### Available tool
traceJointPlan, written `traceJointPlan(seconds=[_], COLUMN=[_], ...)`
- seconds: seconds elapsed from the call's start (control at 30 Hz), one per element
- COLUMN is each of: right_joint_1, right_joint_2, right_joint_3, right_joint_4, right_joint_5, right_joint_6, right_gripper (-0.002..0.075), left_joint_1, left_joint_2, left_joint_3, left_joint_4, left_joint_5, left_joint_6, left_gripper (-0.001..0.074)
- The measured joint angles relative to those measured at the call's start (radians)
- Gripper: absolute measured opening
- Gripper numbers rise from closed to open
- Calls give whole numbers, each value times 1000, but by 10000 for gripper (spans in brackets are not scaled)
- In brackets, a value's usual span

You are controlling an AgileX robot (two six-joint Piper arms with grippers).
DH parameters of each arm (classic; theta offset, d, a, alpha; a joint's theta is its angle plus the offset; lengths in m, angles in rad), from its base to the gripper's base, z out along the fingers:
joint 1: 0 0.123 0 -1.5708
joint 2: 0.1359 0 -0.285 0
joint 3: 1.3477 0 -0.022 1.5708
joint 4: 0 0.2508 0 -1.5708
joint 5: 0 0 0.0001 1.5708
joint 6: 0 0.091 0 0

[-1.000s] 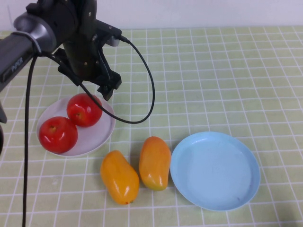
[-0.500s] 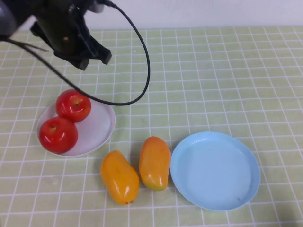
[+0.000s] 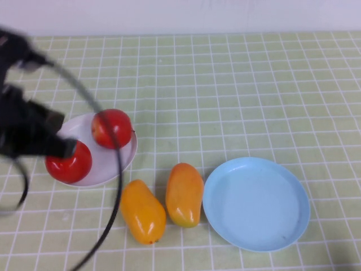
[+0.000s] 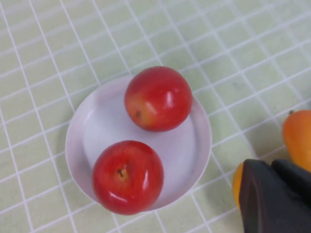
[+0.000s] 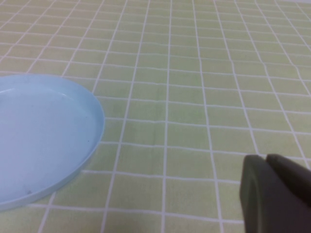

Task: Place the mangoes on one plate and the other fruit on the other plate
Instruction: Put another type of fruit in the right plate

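High view: left gripper blurred at the left edge, over the near-left rim of the white plate, partly covering the near apple; fingers pressed together, holding nothing. Second apple sits at the far side of the same plate, both round, shiny red. Two mangoes lie on the green checked cloth just right of and nearer than the white plate, side by side, oblong, glossy orange-yellow with reddish blush. Light blue plate is right of the mangoes, bare, almost touching the right one. Right gripper out of this view

Left wrist view: white plate with both apples apart from each other, one showing its stem dimple; mango edges peek beside the dark shut gripper

Right wrist view: right gripper over bare cloth just beside the light blue plate, fingers together, empty
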Motion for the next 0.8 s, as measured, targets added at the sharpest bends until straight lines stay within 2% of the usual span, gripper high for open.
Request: traceJointPlan(seconds=[0.13, 0.23, 0.57, 0.8], right_joint_1=[0, 0, 0, 0], right_joint_2=[0, 0, 0, 0], right_joint_3=[0, 0, 0, 0], right_joint_4=[0, 0, 0, 0], right_joint_5=[0, 0, 0, 3], right_joint_6=[0, 0, 0, 0], right_gripper=[-15, -15, -16, -15], left_joint_1=[0, 0, 0, 0], left_joint_2=[-240, -409, -996, -1061], left_joint_3=[230, 353, 540, 660], left_joint_4=[2, 49, 92, 97], left_joint_5=[-140, -166, -170, -167], left_joint_6=[-13, -17, -66, -124], left_gripper=[4, 4, 4, 3])
